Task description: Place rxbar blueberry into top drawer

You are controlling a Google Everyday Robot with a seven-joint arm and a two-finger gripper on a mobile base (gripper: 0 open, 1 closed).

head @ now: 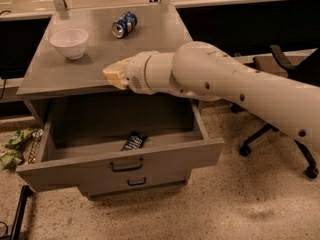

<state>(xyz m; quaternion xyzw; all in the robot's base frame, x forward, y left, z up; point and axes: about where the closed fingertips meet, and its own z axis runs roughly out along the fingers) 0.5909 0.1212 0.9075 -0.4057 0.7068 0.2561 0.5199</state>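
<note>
Placement looks done: rxbar blueberry [134,141] lies flat inside the open top drawer [175,159], near its front wall. Above, the gripper [115,74] hovers at the cabinet top [60,79], apparently empty; its spread I cannot tell.

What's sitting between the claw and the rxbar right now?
Camera view: the claw hangs over the front edge of the cabinet top. Below it there is only bare top drawer floor, then the rxbar blueberry.

rxbar blueberry [134,141] in top drawer [175,156], tool [115,74] above
</note>
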